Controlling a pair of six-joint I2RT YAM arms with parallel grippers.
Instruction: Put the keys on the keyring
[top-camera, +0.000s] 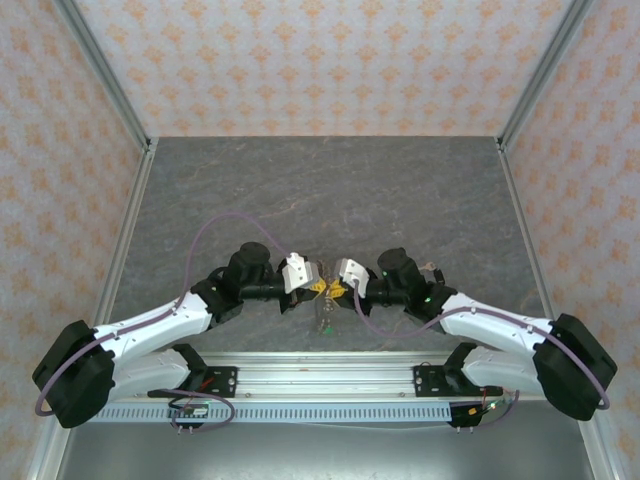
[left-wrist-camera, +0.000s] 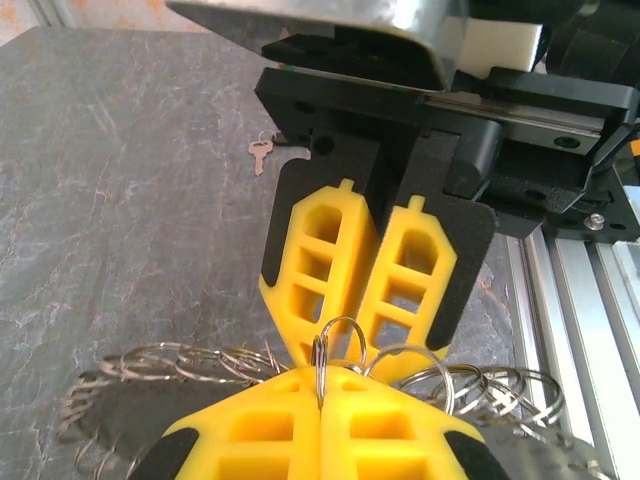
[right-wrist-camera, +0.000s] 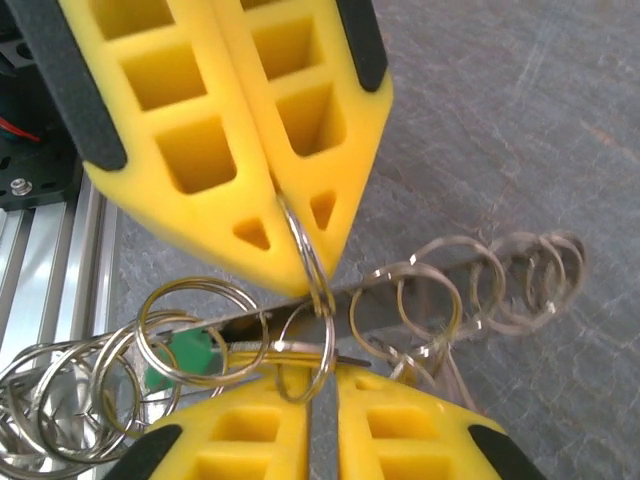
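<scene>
The left gripper (left-wrist-camera: 320, 385) is shut tight and pinches one silver ring of the keyring (right-wrist-camera: 400, 305). The keyring is a chain of rings lying across the bottom of both wrist views. The right gripper (right-wrist-camera: 322, 395) meets it tip to tip at that same ring. Its fingers are almost together with a thin gap, and I can't tell if it grips.

A green key (right-wrist-camera: 185, 355) sits among the rings, lower left in the right wrist view. A small key (left-wrist-camera: 260, 155) lies alone on the table (left-wrist-camera: 120, 200), upper left in the left wrist view, well apart.

I think the ring is held ready. Next, the right gripper must keep working at that ring with the key at its fingertips.
</scene>
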